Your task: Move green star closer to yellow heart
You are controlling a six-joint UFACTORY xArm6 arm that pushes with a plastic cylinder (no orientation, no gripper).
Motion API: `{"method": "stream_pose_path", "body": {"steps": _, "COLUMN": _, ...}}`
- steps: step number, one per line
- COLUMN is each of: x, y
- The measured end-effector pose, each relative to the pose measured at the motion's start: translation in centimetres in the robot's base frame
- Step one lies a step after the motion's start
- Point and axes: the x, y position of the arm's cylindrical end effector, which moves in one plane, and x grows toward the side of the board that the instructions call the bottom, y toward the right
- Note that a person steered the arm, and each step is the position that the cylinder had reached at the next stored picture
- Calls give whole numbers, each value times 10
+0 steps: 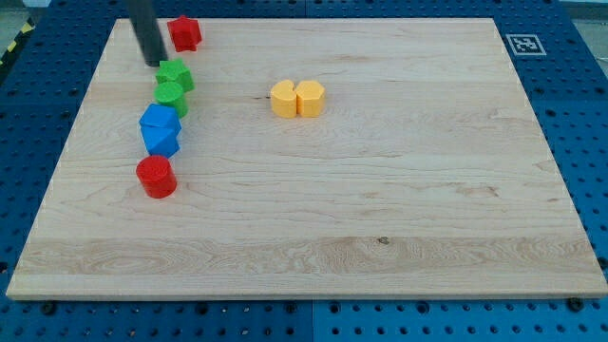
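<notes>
The green star [177, 73] lies near the board's upper left, touching a green round block [172, 96] just below it. Two yellow blocks sit side by side and touching near the top middle. The left one looks like the heart and the right one like a hexagon. My tip [155, 64] is down on the board just left of the green star and slightly above it, close to its edge. The yellow blocks are well to the star's right.
A red star [185, 33] lies above the green star near the top edge. Two blue blocks [161, 130] sit touching below the green round block. A red cylinder [156, 177] is below them. The wooden board [380, 209] ends close on the left.
</notes>
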Motion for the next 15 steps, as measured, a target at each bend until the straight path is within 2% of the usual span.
{"method": "stream_pose_path", "body": {"steps": 2, "x": 20, "y": -1}}
{"method": "stream_pose_path", "body": {"steps": 5, "x": 24, "y": 51}}
{"method": "stream_pose_path", "body": {"steps": 6, "x": 36, "y": 21}}
{"method": "stream_pose_path", "body": {"steps": 7, "x": 41, "y": 17}}
{"method": "stream_pose_path", "body": {"steps": 11, "x": 42, "y": 70}}
{"method": "stream_pose_path", "body": {"steps": 13, "x": 61, "y": 89}}
{"method": "stream_pose_path", "body": {"steps": 15, "x": 62, "y": 104}}
